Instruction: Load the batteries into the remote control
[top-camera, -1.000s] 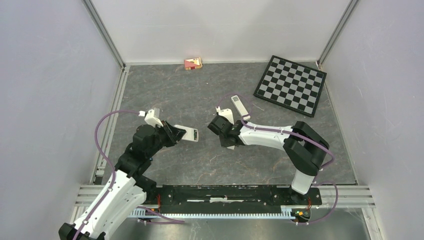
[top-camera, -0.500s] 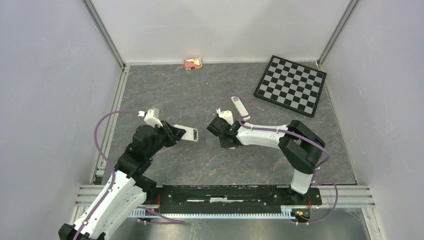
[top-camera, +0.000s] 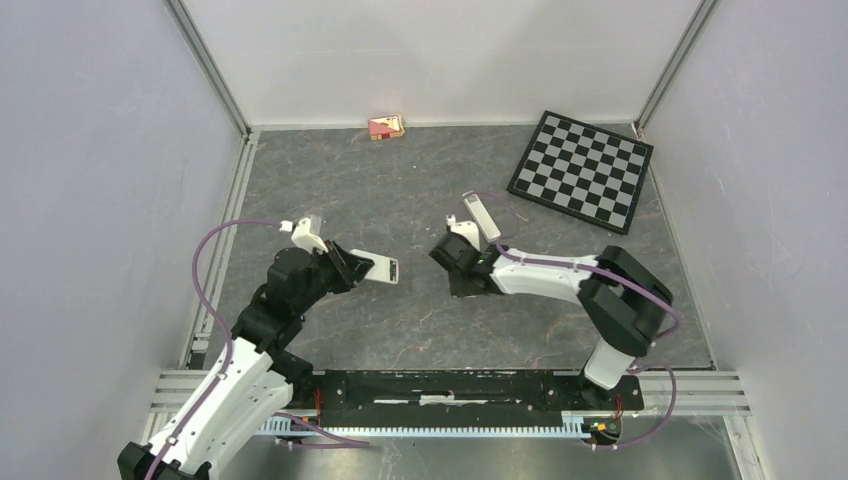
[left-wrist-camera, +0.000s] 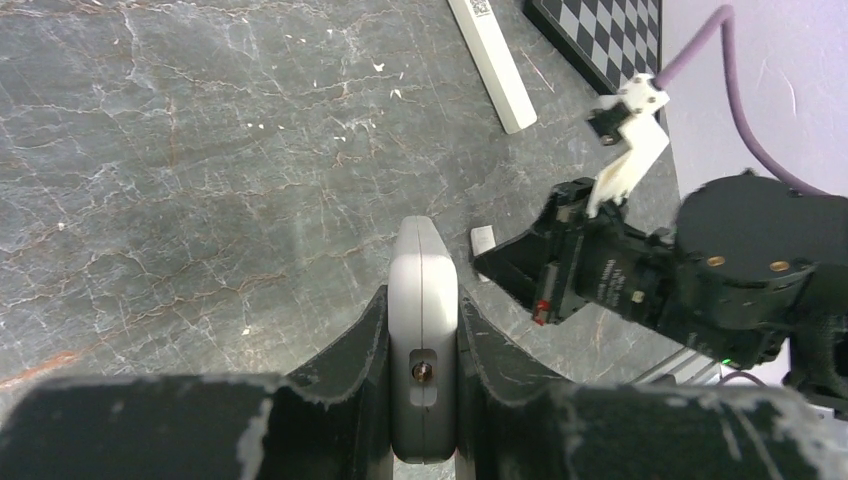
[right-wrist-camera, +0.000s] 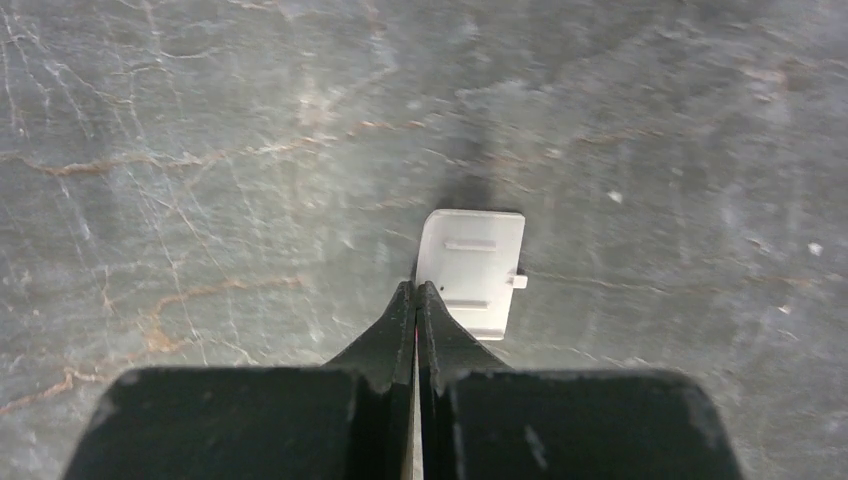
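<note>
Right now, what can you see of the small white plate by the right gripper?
The small white plate is a flat rectangle, plastic by its look, with two short ribs or slots on its face and a small side tab. It lies flat on the grey marbled table. The shut right gripper meets its near left edge with its tips; whether they pinch it cannot be told.

Remote control (left-wrist-camera: 423, 345), its near end buried in the left gripper (left-wrist-camera: 423, 303); a slim white bar (left-wrist-camera: 492, 62) runs off the top edge.
</note>
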